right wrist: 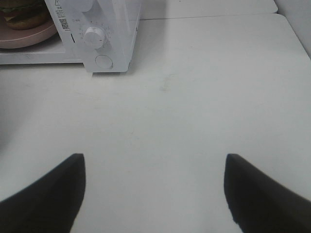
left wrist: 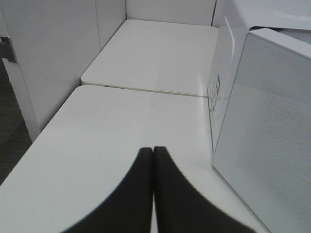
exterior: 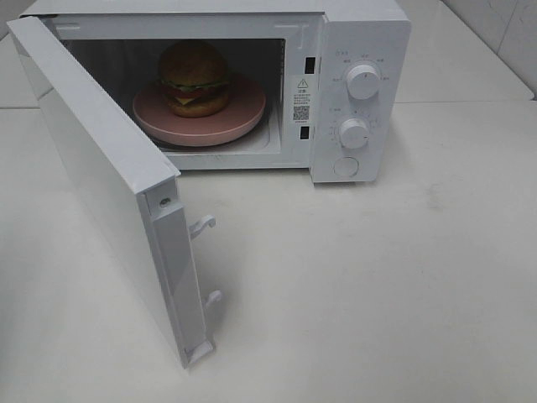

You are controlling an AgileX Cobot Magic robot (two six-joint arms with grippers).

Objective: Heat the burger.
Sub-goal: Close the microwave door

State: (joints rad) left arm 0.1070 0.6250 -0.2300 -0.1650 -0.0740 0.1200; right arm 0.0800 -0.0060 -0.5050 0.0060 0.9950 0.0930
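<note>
The burger [exterior: 194, 77] sits on a pink plate [exterior: 243, 113] inside the white microwave oven [exterior: 369, 34], whose door [exterior: 92, 168] stands wide open on the left. Beside the cavity there is a small label [exterior: 300, 99] with a warning triangle and a QR code; its writing, and the marks around the upper knob [exterior: 362, 81] and lower knob [exterior: 354, 133], are too small to read. A round button [exterior: 346, 166] lies below. The left pincer [left wrist: 153, 150] is closed and empty, near the door's outer face. The right pincer [right wrist: 154, 156] is spread wide over the bare worktop [exterior: 377, 294], holding nothing.
</note>
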